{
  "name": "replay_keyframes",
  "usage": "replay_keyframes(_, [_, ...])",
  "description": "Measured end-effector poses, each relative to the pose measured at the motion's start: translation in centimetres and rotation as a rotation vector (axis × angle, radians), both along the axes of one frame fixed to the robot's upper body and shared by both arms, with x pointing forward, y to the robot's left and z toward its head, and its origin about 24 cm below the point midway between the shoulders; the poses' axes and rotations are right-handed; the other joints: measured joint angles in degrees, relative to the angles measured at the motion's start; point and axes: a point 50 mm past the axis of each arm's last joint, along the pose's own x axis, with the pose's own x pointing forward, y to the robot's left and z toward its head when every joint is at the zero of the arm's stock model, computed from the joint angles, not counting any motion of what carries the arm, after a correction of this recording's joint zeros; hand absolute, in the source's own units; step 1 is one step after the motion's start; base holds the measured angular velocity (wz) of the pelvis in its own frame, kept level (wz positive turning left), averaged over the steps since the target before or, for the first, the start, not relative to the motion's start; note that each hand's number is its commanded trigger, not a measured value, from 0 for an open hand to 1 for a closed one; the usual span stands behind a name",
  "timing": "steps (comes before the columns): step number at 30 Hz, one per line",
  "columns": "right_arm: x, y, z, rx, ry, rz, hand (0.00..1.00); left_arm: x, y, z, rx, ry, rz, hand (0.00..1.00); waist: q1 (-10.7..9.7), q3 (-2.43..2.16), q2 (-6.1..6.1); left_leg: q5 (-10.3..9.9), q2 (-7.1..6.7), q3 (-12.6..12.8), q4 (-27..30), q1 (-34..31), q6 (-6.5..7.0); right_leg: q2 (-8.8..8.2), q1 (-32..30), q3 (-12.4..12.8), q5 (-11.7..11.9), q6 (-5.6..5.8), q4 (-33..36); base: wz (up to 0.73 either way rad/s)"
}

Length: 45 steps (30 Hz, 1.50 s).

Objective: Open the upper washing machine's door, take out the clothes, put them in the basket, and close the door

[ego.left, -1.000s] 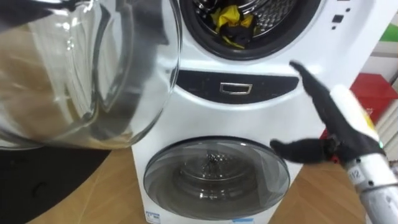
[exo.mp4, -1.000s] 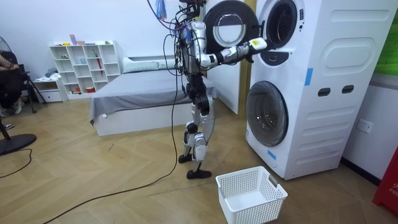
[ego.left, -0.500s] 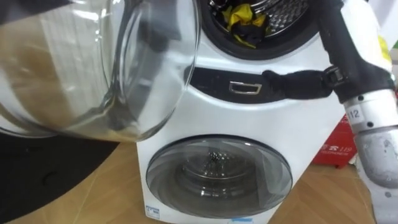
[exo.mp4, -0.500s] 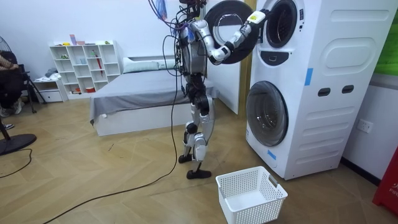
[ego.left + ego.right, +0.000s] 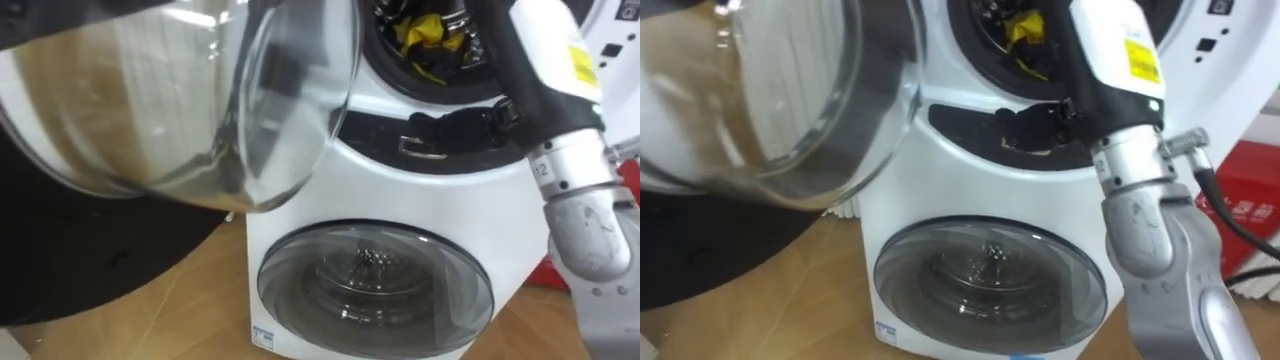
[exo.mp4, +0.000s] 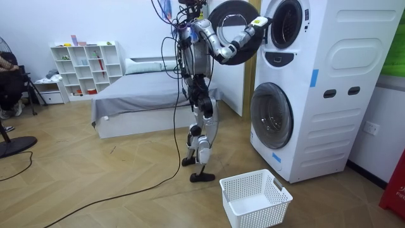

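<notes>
**Clerk:** Item one, nearest, 10 o'clock in the eye views: open door point(image 5: 180, 110), a glass bowl swung wide.

**Checker:** Item two?

**Clerk:** Right hand point(image 5: 540, 70), at 1 to 2 o'clock. A second ago it lay spread low at 3 o'clock, outside the washing machine point(image 6: 316, 95). Now it has risen, and it reaches over the dark panel point(image 5: 370, 130) towards the mouth of the upper drum point(image 5: 380, 55).

**Checker:** And its grip?

**Clerk:** Cannot be told. The hand's far end runs up in front of the drum and past the top edge.

**Checker:** Item three?

**Clerk:** Lower door point(image 5: 375, 290), at 6 o'clock, closed.

**Checker:** And the goods?

**Clerk:** Clothes point(image 5: 425, 35), yellow and black, at 12 o'clock. They are bunched inside the drum just beside the hand, and contact is not confirmed.

**Checker:** Farthest?

**Clerk:** Basket point(image 6: 256, 197), white, on the floor at 5 o'clock in the room view, before the machine and holding no clothes.

**Checker:** Assessment?

**Clerk:** The reach into the drum, the grasp and withdrawal are judged still outstanding. Nothing has been collected yet.
</notes>
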Motion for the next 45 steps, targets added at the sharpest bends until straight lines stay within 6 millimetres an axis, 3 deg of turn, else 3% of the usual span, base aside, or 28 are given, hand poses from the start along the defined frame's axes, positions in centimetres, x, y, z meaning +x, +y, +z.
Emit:
replay_keyframes(4, [1.1, -0.9, -2.0, -0.017, 0.093, -0.044, 0.0, -0.7, 0.3, 0.0, 0.02, 0.031, 0.007, 0.0, 2.4, 0.07, -0.2, -2.6, 1.52, -0.5, 15.2, -5.7, -0.45, 0.32, -1.5, 0.9, -3.7, -1.12, 4.8, -0.08])
replay_keyframes(6, [1.5, -1.6, -2.7, -0.025, 0.116, -0.075, 0.0, -1.7, 0.3, 0.0, 0.017, 0.057, 0.008, 0.0, 2.7, 0.29, 1.0, -2.0, 3.38, -2.1, 27.8, -11.4, 0.07, 1.62, -1.2, 1.1, -5.6, -1.67, 7.1, 0.14])
replay_keyframes(7, [1.6, -1.7, -2.9, -0.024, 0.12, -0.078, 0.0, -2.0, 0.3, 0.0, 0.017, 0.067, 0.007, 0.0, 2.7, 0.32, 1.35, -1.5, 3.87, -2.3, 30.6, -13.0, 0.19, 2.05, -1.0, 1.1, -5.9, -2.03, 7.5, 0.12])
replay_keyframes(8, [1.7, -1.9, -3.2, -0.022, 0.133, -0.081, 0.0, -2.6, 0.3, -0.1, 0.018, 0.093, -0.009, 0.0, 2.6, 0.33, 1.49, -0.6, 3.3, -4.0, 34.4, -15.6, 0.61, 2.18, -0.6, 1.3, -6.2, -3.1, 8.5, 0.27])
replay_keyframes(9, [1.8, -2.1, -3.4, -0.013, 0.142, -0.087, 0.0, -2.8, 0.1, -0.2, 0.012, 0.104, -0.016, 0.0, 2.2, 0.29, 1.36, -1.0, 1.19, -4.9, 32.0, -17.8, 0.79, 1.71, -0.6, 1.2, -6.8, -3.24, 9.1, 0.27])
replay_keyframes(10, [1.8, -2.2, -3.4, -0.008, 0.144, -0.088, 0.0, -2.8, 0.0, -0.2, 0.009, 0.103, -0.017, 0.0, 2.2, 0.3, 1.29, -1.0, 0.33, -4.9, 29.9, -19.0, 0.79, 1.47, -0.7, 1.2, -7.1, -3.09, 9.1, 0.13])
replay_keyframes(12, [1.9, -2.8, -3.6, -0.009, 0.156, -0.1, 0.0, -2.6, 0.0, -0.1, 0.012, 0.091, -0.018, 0.0, 3.0, 0.04, 1.11, 0.5, -2.78, -4.4, 15.4, -21.7, 0.37, 0.95, -0.3, 1.7, -8.0, -2.34, 9.0, -0.12])
replay_keyframes(13, [2.0, -3.0, -3.6, -0.013, 0.16, -0.107, 0.0, -2.6, 0.1, -0.1, 0.013, 0.089, -0.019, 0.0, 3.3, -0.16, 1.27, 2.1, -3.16, -4.5, 11.4, -21.8, 0.92, 0.99, -0.2, 1.7, -8.4, -2.31, 9.1, -0.42])
replay_keyframes(14, [2.0, -3.1, -4.0, -0.012, 0.171, -0.116, 0.0, -3.0, 0.3, 0.0, 0.02, 0.092, -0.015, 0.0, 4.1, -0.21, 1.36, 7.0, -3.4, -4.5, 7.3, -21.6, 1.52, 0.69, 0.5, 2.6, -9.1, -2.03, 9.2, -0.53])
replay_keyframes(15, [2.0, -3.2, -4.0, -0.019, 0.17, -0.12, 0.0, -3.6, 0.8, 0.2, 0.028, 0.1, 0.005, 0.0, 3.9, -0.8, 0.61, 10.5, -3.76, -3.9, 5.3, -20.5, 2.29, 0.4, 0.8, 3.7, -9.6, -1.21, 9.1, -0.5])
replay_keyframes(17, [1.8, -3.2, -3.4, -0.02, 0.143, -0.13, 0.0, -3.8, 1.0, 0.3, 0.025, 0.102, 0.018, 0.0, 2.3, -1.42, -0.41, 11.6, -4.8, -3.0, 5.2, -19.6, 3.95, -0.42, 1.5, 4.8, -10.1, -0.6, 8.3, -0.18])
replay_keyframes(20, [1.4, -3.1, -2.5, -0.024, 0.104, -0.123, 0.0, -3.3, 0.9, 0.2, 0.016, 0.09, 0.015, 0.0, 0.4, -1.27, -0.4, 8.4, -6.42, -1.3, 8.4, -18.5, 5.46, -2.5, 4.6, 5.7, -10.6, 0.57, 6.3, -0.19])
replay_keyframes(22, [1.2, -2.9, -2.0, -0.019, 0.088, -0.115, 0.0, -2.8, 0.9, 0.2, 0.014, 0.079, 0.012, 0.0, 0.4, -0.42, 0.62, 5.6, -6.63, 0.4, 10.3, -17.0, 6.01, -3.52, 5.7, 6.8, -10.9, 1.21, 8.4, -0.34])
replay_keyframes(23, [0.7, -2.8, -1.6, -0.03, 0.066, -0.102, 0.0, -2.4, 1.0, 0.3, 0.013, 0.058, 0.016, 0.0, -0.1, 0.01, 1.35, 4.0, -7.34, 0.9, 11.1, -16.6, 6.36, -4.27, 5.1, 6.8, -11.4, 2.11, 11.7, -0.12])
replay_keyframes(24, [0.2, -2.6, -1.3, -0.04, 0.045, -0.082, 0.0, -1.9, 1.3, 0.4, 0.021, 0.039, 0.01, 0.0, -0.7, 0.1, 1.35, 3.0, -7.62, 1.8, 10.8, -15.8, 7.02, -5.63, 3.3, 7.0, -12.0, 3.17, 16.7, -0.06])
replay_keyframes(25, [0.1, -2.5, -1.2, -0.045, 0.038, -0.074, 0.0, -1.5, 1.4, 0.5, 0.025, 0.026, 0.006, 0.0, -1.0, 0.09, 1.38, 2.7, -7.99, 2.1, 10.8, -15.3, 7.25, -6.31, 2.1, 7.0, -12.0, 3.25, 19.3, -0.08])
replay_keyframes(27, [-0.3, -2.4, -1.1, -0.05, 0.022, -0.048, 0.0, -0.9, 1.6, 0.6, 0.03, 0.007, 0.001, 0.0, -0.8, 0.11, 1.45, 0.5, -8.45, 5.1, 10.5, -12.7, 8.2, -8.2, -0.6, 8.4, -10.4, 5.58, 28.0, -0.32])
replay_keyframes(28, [-0.6, -2.5, -1.4, -0.062, 0.026, -0.039, 0.0, -0.8, 1.6, 0.6, 0.03, 0.008, -0.001, 0.0, -0.8, 0.15, 1.6, 0.0, -8.45, 5.4, 10.3, -11.8, 8.27, -8.12, -1.0, 8.7, -9.4, 5.69, 29.5, -0.42])
replay_keyframes(30, [-1.1, -2.6, -2.0, -0.06, 0.042, -0.015, 0.0, -0.5, 1.8, 0.7, 0.036, -0.001, -0.004, 0.0, -2.5, 0.27, 2.24, -1.6, -8.42, 4.1, 8.8, -8.6, 8.53, -7.76, -2.5, 8.4, -3.8, 5.95, 35.4, -0.21])
replay_keyframes(31, [-1.3, -2.7, -2.2, -0.06, 0.049, -0.014, 0.0, -0.1, 1.8, 0.8, 0.039, -0.01, -0.008, 0.0, -2.8, 0.21, 2.46, -1.7, -8.19, 3.2, 8.3, -7.8, 8.6, -7.34, -3.2, 8.4, -3.7, 5.86, 36.4, -0.28])
replay_keyframes(32, [-1.4, -2.6, -2.5, -0.061, 0.059, -0.004, 0.0, 0.7, 1.9, 0.9, 0.046, -0.034, -0.012, 0.0, -2.9, 0.2, 2.71, -1.9, -7.31, 2.4, 7.5, -7.0, 8.59, -5.8, -5.8, 8.5, -6.3, 5.05, 36.4, -0.38])
replay_keyframes(33, [-1.4, -2.5, -2.7, -0.059, 0.074, 0.005, 0.0, 1.5, 2.0, 1.0, 0.046, -0.058, -0.018, 0.0, -3.1, 0.21, 2.9, -1.8, -6.49, 1.5, 6.8, -6.4, 8.4, -4.01, -8.9, 8.5, -8.0, 4.06, 34.5, -0.4])
replay_keyframes(35, [-1.3, -2.2, -3.0, -0.073, 0.1, 0.009, 0.0, 2.8, 1.8, 1.1, 0.036, -0.09, -0.026, 0.0, -2.8, 0.15, 2.81, -1.6, -6.14, 1.2, 5.6, -4.8, 8.22, -2.18, -12.2, 8.7, -8.1, 3.74, 27.9, -0.09])
replay_keyframes(37, [-1.3, -2.0, -3.1, -0.088, 0.111, 0.015, 0.0, 3.2, 1.3, 1.0, 0.024, -0.115, -0.028, 0.0, -3.4, 0.14, 2.81, -1.9, -6.43, 1.1, 5.3, -3.5, 8.23, -1.59, -13.1, 10.1, -5.8, 3.71, 17.2, 0.22])
replay_keyframes(38, [-1.5, -1.9, -3.1, -0.087, 0.119, 0.026, 0.0, 2.9, 1.1, 0.9, 0.019, -0.111, -0.014, 0.0, -4.5, 0.04, 3.21, -2.5, -6.47, 0.0, 5.8, -3.1, 7.97, -1.51, -12.9, 10.1, -2.5, 3.35, 13.8, 0.34])
replay_keyframes(39, [-1.6, -1.8, -3.1, -0.084, 0.124, 0.039, 0.0, 2.3, 1.2, 0.8, 0.019, -0.095, -0.006, 0.0, -4.6, -0.29, 3.5, -2.6, -6.28, -0.8, 5.6, -2.7, 7.46, -0.82, -11.5, 10.0, -0.2, 2.54, 11.6, 0.26])
replay_keyframes(41, [-1.8, -1.7, -3.1, -0.055, 0.133, 0.066, 0.0, 0.7, 1.4, 0.6, 0.027, -0.055, 0.014, 0.0, -4.6, -0.27, 3.67, -2.2, -5.92, -0.9, 3.8, -1.8, 6.87, -0.18, -10.3, 9.8, 3.2, 1.7, 8.6, -0.03])
replay_keyframes(45, [-2.0, -1.5, -3.2, -0.05, 0.14, 0.1, 0.0, -2.0, 1.2, 0.1, 0.009, 0.043, 0.049, 0.0, -4.6, -0.4, 3.74, -2.0, -4.57, -1.3, 2.9, -1.6, 5.87, 0.97, -8.4, 8.8, 5.5, 1.08, 4.4, 0.02])
